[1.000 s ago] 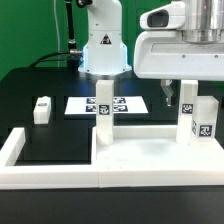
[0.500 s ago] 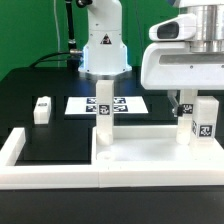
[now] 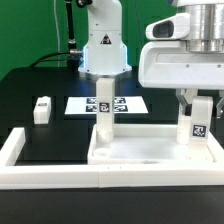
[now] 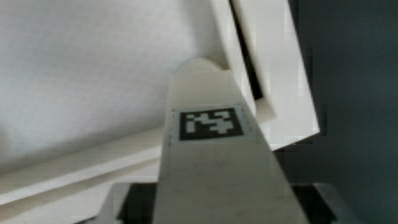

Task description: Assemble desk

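The white tabletop lies flat inside the border wall, underside up. One square leg stands upright at its far corner on the exterior view's left. My gripper is shut on a second tagged leg and holds it upright over the tabletop's near corner on the exterior view's right. In the wrist view this leg runs out between my dark fingers, with the rimmed tabletop beyond it. Whether the leg's end touches the tabletop is hidden. A third leg lies loose on the black table.
The low white U-shaped border wall runs along the front and the exterior view's left. The marker board lies flat behind the tabletop. The robot base stands at the back.
My gripper has moved down with the leg. The tabletop has shifted slightly toward the exterior view's left.
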Controlling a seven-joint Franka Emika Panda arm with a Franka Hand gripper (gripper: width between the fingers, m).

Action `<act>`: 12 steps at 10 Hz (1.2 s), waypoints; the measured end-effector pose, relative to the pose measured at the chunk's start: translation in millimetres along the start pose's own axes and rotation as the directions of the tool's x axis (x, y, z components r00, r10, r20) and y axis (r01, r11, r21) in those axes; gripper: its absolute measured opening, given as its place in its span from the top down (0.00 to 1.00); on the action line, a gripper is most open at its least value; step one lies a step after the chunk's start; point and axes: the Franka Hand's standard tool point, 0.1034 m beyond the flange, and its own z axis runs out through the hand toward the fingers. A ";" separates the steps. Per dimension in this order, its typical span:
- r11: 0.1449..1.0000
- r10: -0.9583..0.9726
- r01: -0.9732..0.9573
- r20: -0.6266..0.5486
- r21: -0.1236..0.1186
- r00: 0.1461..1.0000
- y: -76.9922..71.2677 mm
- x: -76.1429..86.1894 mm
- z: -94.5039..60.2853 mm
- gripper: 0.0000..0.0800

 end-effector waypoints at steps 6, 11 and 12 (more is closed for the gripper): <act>0.989 0.139 -0.140 -0.017 -0.037 0.990 13.9 5.8 -0.1 0.63; 0.991 0.135 -0.135 0.026 -0.001 0.990 33.2 28.1 -59.1 0.23; 0.990 0.141 -0.142 0.040 0.008 0.989 40.7 32.9 -75.7 0.23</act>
